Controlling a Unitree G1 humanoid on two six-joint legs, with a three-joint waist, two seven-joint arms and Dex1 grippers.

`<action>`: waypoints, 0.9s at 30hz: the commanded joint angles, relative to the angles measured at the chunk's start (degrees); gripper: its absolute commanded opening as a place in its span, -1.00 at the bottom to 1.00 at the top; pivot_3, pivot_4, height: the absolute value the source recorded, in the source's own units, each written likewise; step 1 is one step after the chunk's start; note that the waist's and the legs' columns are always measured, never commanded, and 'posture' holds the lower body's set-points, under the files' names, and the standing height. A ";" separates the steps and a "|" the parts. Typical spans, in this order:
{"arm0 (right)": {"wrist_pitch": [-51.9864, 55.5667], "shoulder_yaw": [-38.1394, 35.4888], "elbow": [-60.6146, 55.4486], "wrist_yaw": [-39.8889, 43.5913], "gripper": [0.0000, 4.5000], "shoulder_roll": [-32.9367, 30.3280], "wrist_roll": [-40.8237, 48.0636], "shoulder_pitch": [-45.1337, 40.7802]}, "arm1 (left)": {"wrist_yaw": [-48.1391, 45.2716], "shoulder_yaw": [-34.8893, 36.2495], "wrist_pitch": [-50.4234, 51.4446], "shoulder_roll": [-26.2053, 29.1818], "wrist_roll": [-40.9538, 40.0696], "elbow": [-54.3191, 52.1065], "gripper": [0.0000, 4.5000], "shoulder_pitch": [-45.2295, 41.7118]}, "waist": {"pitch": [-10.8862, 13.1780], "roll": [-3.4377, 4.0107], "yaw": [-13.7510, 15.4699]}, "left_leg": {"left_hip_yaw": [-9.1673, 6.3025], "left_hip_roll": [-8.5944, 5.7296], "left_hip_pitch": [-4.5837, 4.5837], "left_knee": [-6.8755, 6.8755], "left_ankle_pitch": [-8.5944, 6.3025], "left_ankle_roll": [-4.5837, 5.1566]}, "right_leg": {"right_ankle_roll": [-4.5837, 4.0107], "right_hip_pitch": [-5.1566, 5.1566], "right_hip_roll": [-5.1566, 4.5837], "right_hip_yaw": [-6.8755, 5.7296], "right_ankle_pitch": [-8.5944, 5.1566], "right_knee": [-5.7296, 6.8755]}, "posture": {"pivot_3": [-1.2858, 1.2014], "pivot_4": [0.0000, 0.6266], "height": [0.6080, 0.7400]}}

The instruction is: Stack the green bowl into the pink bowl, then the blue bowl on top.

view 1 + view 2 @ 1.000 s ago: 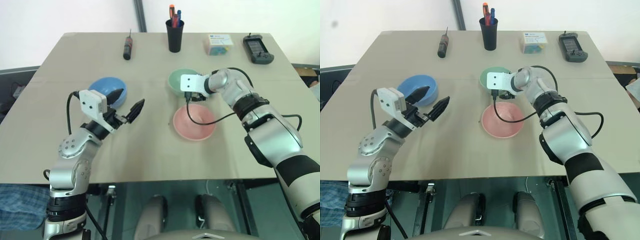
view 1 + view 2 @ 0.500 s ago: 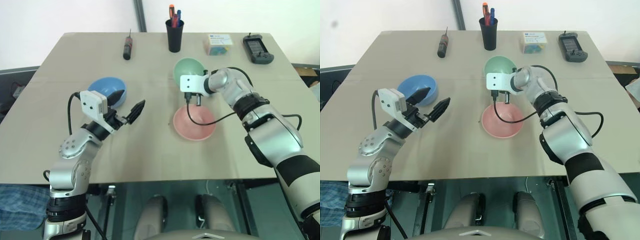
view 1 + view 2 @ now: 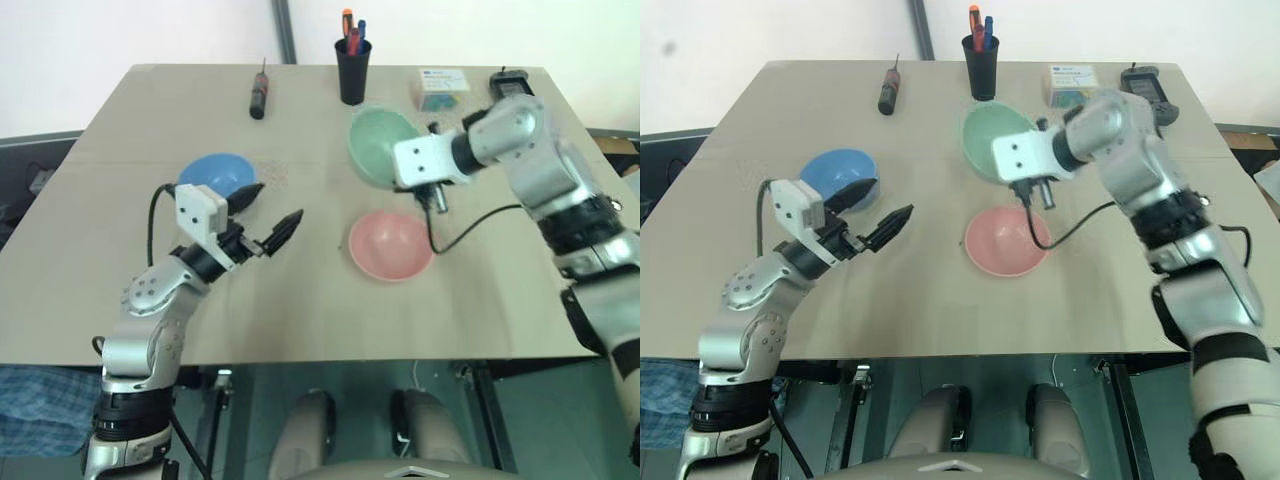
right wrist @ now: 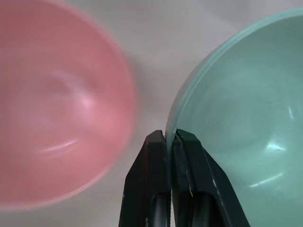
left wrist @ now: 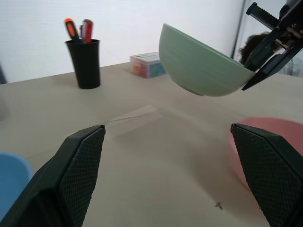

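My right gripper (image 4: 169,138) is shut on the rim of the green bowl (image 3: 378,145). The bowl hangs tilted in the air, behind and slightly left of the pink bowl (image 3: 392,245), which rests upright and empty on the table. In the left wrist view the green bowl (image 5: 199,71) floats clear above the tabletop. The blue bowl (image 3: 215,177) sits on the table at the left. My left gripper (image 3: 275,203) hovers open just in front of it with nothing between its fingers (image 5: 80,175).
Along the table's far edge stand a black pen cup (image 3: 351,70), a screwdriver (image 3: 257,98), a small box (image 3: 441,87) and a black handheld device (image 3: 512,82). A cable hangs from my right wrist beside the pink bowl. The beige table (image 3: 300,310) ends close in front.
My right gripper closed on the green bowl's rim and lifted it off the table, tilting it and drawing it up and to the right. The left gripper has barely moved.
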 commanded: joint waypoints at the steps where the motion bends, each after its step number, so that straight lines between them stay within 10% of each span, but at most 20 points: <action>1: 7.13 -1.09 -14.49 7.48 -0.99 -4.85 4.00 3.52 | -3.25 -1.29 -0.99 1.43 -0.20 -0.35 1.00 -2.11 | 0.00 0.00 -0.07 | -0.02 0.00 0.00 0.00 0.00 0.00 | 0.00 0.00 0.00 -0.01 0.00 0.00 | 0.03 -0.52 1.00; 15: 21.46 -1.09 -31.51 5.17 -0.99 -8.14 6.22 9.70 | -9.38 -4.61 -1.18 2.84 0.65 3.27 1.00 -6.36 | 0.00 -0.01 -0.11 | 0.00 0.01 0.06 0.15 0.00 0.01 | 0.01 0.08 0.01 0.01 -0.01 0.06 | 0.03 -0.52 1.00; 24: 35.49 -6.63 -33.50 -1.45 0.59 -5.01 12.21 9.68 | -9.50 -5.12 -1.00 3.03 1.14 4.01 1.00 -7.90 | 0.00 -0.01 -0.13 | -0.03 0.02 0.06 0.16 0.00 0.00 | 0.01 0.09 0.02 0.00 0.00 0.07 | 0.03 -0.52 1.00; 27: 41.49 -12.40 -34.09 -3.17 0.59 -5.89 16.90 10.52 | -7.35 -5.86 -0.75 3.52 3.87 3.81 1.00 -8.46 | 0.00 -0.02 0.20 | -0.06 0.02 0.05 0.16 0.00 0.01 | 0.01 0.09 0.02 -0.02 0.00 0.08 | 0.03 -0.52 1.00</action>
